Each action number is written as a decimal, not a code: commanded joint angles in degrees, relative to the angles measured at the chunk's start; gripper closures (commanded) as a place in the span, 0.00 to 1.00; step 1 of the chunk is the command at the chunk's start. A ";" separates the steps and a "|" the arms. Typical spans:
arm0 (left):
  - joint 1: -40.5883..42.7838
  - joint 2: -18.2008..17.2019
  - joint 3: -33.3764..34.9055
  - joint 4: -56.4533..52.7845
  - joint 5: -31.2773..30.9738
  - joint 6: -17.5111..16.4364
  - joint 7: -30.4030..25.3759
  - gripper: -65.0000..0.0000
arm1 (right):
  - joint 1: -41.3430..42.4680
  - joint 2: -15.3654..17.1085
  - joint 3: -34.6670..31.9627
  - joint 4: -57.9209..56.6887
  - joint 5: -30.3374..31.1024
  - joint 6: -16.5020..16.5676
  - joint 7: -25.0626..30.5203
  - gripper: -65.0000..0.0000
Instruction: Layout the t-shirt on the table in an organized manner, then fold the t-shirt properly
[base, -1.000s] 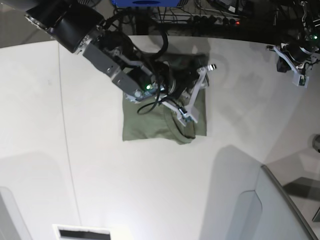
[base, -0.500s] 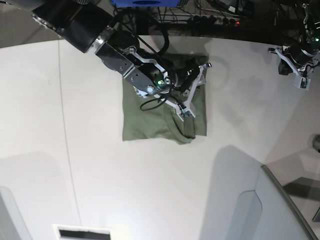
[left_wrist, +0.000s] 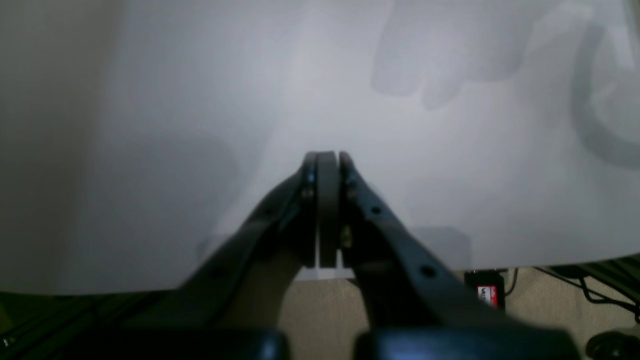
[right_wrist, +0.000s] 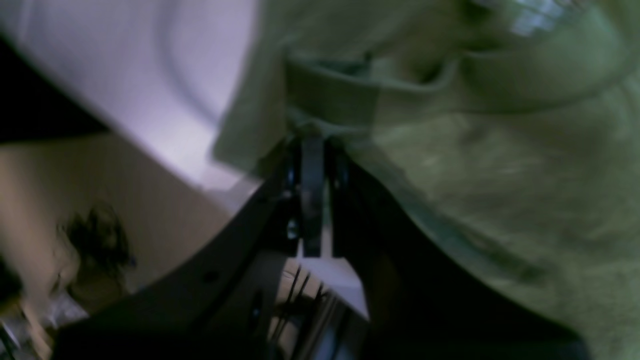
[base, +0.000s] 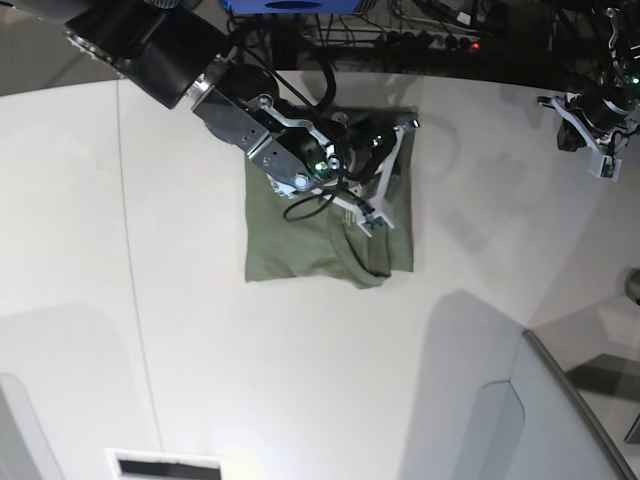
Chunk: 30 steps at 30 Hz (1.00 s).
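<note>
Olive t-shirt (base: 300, 245) folded on white counter (base: 200, 380) — far half hidden by right arm.
Right gripper (right_wrist: 312, 145) jaws pinch its blurred hem; left gripper (left_wrist: 327, 160) jaws together — empty.

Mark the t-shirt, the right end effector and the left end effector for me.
t-shirt (base: 290, 250): base view, flat lower-left panel of the folded cloth.
right end effector (right_wrist: 312, 145): right wrist view, shut tips at the cloth's edge.
left end effector (left_wrist: 326, 160): left wrist view, shut tips above the bare table (left_wrist: 200, 100).
</note>
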 joint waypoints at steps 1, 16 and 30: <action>0.04 -1.17 -0.37 0.65 -0.58 0.03 -0.85 1.00 | 0.79 -1.01 0.18 2.28 0.94 1.72 -0.20 0.99; -0.31 -1.26 -0.37 0.65 -0.58 0.03 -0.85 1.00 | 0.44 -1.45 0.18 2.81 0.76 10.52 -1.52 0.99; -0.31 -2.05 -0.45 0.65 -0.58 0.03 -0.76 1.00 | 3.78 -1.36 -11.69 3.77 0.41 -6.19 -1.08 0.50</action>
